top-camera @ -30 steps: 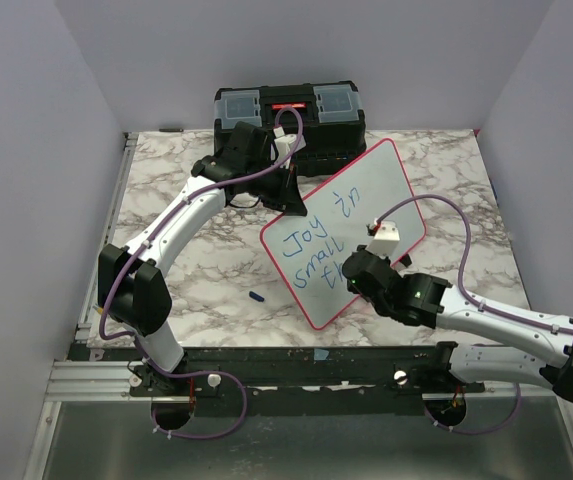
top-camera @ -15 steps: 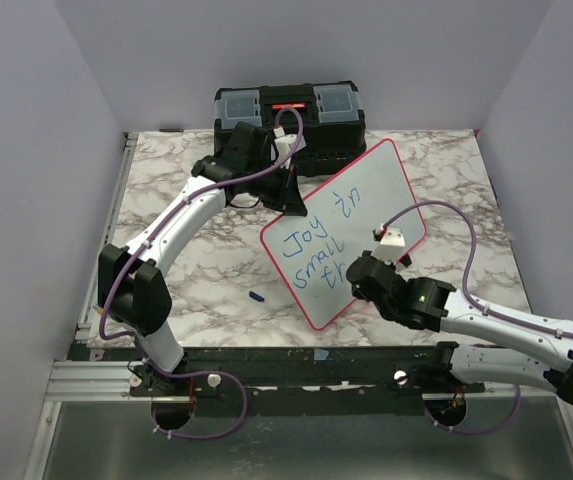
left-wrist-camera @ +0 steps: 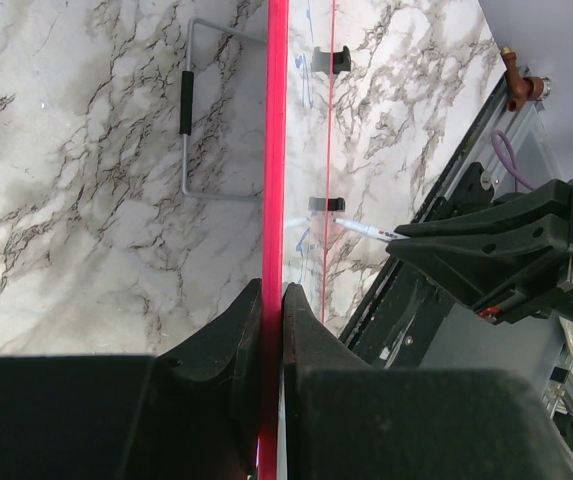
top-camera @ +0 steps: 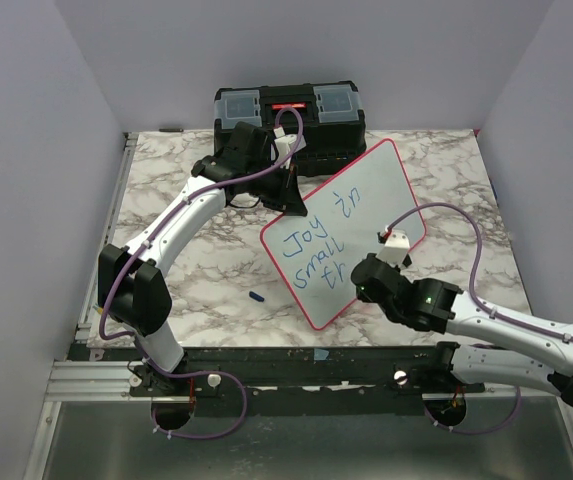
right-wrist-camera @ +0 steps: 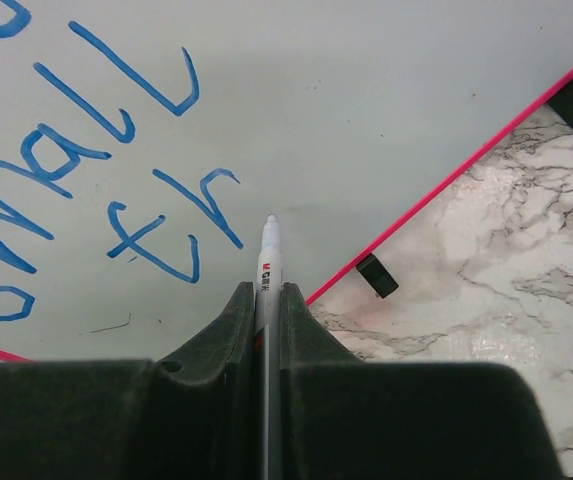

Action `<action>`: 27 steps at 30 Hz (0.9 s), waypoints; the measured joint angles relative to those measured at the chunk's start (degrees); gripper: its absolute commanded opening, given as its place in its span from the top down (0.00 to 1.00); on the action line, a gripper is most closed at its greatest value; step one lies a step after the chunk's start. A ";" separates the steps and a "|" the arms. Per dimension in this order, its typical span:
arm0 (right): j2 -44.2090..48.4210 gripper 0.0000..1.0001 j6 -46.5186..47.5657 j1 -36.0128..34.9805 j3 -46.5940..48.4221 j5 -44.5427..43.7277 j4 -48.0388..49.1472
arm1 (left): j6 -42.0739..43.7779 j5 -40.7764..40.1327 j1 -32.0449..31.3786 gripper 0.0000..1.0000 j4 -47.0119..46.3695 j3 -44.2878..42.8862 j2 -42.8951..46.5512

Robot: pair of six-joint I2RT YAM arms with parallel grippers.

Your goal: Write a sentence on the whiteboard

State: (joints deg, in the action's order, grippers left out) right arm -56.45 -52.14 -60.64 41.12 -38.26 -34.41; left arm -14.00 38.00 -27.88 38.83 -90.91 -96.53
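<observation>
1. The whiteboard (top-camera: 378,185) sits on the tabletop (top-camera: 166,190) just in front of the toolbox (top-camera: 288,110), turned diagonally to it.
2. The right end effector (right-wrist-camera: 266,292), at the whiteboard's end away from the toolbox, is pinching a marker (right-wrist-camera: 268,255). Its tip aims at bare white beside the blue "th" (right-wrist-camera: 171,225). Whether it touches, I cannot tell.
3. The next letter wants light, even pressure and short strokes, matched in height to its neighbours. It also needs a clear gap, so fresh ink doesn't smear.
4. Watch the room: the rim (right-wrist-camera: 446,185) runs alongside this line, with plenty of bare board ahead, so I'd judge narrow letters aren't needed.
5. The left end effector (left-wrist-camera: 273,292) is clamped on the whiteboard's edge nearest the toolbox. That hold should be firm, because the marble-patterned tabletop looks smooth and the whiteboard could slide.
6. Materials: a flat, glossy white face, a thin red-pink rim, rounded corners and small black feet (right-wrist-camera: 376,275). The marker is a slim white barrel with a pale tip, and the toolbox looks like hard black plastic.
</observation>
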 measured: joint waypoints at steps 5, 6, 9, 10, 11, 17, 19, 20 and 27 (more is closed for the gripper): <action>1.75 0.99 -0.33 0.00 0.87 -0.04 -0.20 | 0.00 0.02 0.00 1.00 0.00 0.00 0.00; 2.16 0.99 -0.33 0.00 0.92 -0.07 -0.07 | 0.00 0.00 0.00 1.00 0.00 0.00 0.00; 2.73 0.99 -0.31 0.00 0.92 -0.07 0.57 | 0.00 0.02 0.00 1.00 0.00 0.00 0.00; 2.62 0.99 -0.31 0.00 0.92 -0.07 0.87 | -0.02 0.02 0.00 1.00 0.00 0.00 0.00; 2.43 0.99 -0.33 0.00 0.92 -0.11 1.22 | -0.02 0.02 0.00 1.00 -0.02 0.00 0.00; -0.92 0.99 -0.31 0.00 1.90 -1.03 2.56 | -0.02 0.02 0.00 1.00 -0.02 0.07 0.00; -1.68 0.99 -0.31 0.00 2.08 -1.36 3.08 | -0.02 0.04 0.00 1.00 -0.04 0.09 0.00; -2.14 0.99 -0.28 0.00 2.23 -1.53 3.19 | -0.02 0.04 0.00 1.00 -0.04 0.09 0.00; -4.13 0.99 -0.28 0.00 2.58 -2.62 4.33 | 0.00 0.04 0.00 1.00 -0.04 0.09 0.00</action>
State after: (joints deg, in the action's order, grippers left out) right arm -60.58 -52.42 -60.64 43.70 -40.88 -30.09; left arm -14.00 38.04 -27.88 38.79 -90.83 -96.53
